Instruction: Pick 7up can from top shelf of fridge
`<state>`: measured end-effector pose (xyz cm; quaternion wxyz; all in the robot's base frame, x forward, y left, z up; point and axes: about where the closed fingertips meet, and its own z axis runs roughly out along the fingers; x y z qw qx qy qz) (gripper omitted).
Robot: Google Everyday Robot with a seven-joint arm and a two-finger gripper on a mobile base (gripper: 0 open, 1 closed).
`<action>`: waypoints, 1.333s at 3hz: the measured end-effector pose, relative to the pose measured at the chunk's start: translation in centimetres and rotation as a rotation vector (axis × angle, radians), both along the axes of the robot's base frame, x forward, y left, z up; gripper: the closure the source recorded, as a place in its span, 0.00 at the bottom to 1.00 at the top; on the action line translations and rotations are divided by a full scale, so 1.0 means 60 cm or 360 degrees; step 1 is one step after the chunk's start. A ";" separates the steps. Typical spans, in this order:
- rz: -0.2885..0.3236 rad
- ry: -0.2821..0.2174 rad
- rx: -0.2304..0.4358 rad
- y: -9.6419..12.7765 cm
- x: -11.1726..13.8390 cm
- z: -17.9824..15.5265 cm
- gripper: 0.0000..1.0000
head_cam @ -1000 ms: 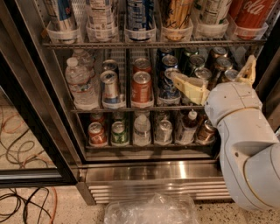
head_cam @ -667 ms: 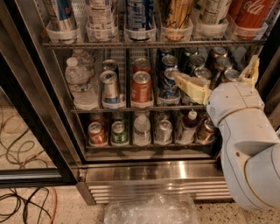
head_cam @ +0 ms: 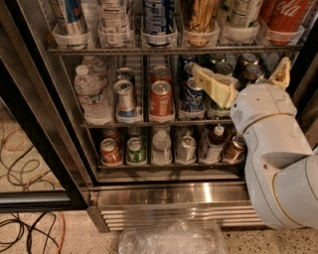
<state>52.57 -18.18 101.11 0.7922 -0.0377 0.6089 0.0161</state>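
1. Fridge point(head_cam: 35, 109): glass-door drinks cooler with a black frame, wire racks and a steel louvred base point(head_cam: 169, 211) at 6 o'clock.
2. Top shelf point(head_cam: 124, 50): wire rack along the 12 o'clock edge, carrying a row of clear cup holders with one tall can in each. The can tops are cut off by the frame edge.
3. 7up can point(head_cam: 238, 12): green and white, upright in the fifth holder from the left, at about 1 o'clock. Its logo is not legible. It stands just beside the red Coca-Cola can point(head_cam: 285, 15), which is at its 3 o'clock.
4. Gripper point(head_cam: 240, 64): cream fingers spread well apart and holding nothing. It is level with the middle rack, in front of the short cans, at 6 o'clock from the 7up can and clear of it.
5. Arm point(head_cam: 278, 154): white housing filling the 4 o'clock quarter.
6. Middle rack: water bottle point(head_cam: 92, 94) at 9 o'clock, with a silver short can point(head_cam: 124, 99) and a red short can point(head_cam: 161, 99) beside it.
7. Floor: clear plastic bag point(head_cam: 171, 240) at 6 o'clock and loose cables point(head_cam: 20, 233) at 8 o'clock.
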 end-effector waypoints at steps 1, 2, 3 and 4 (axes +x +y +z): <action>0.0017 -0.0026 0.0016 0.006 0.000 0.009 0.00; 0.0024 -0.0056 -0.0007 0.011 -0.002 0.015 0.00; -0.0009 -0.0094 -0.0001 -0.001 0.013 0.038 0.00; -0.0009 -0.0095 0.0000 -0.001 0.013 0.038 0.00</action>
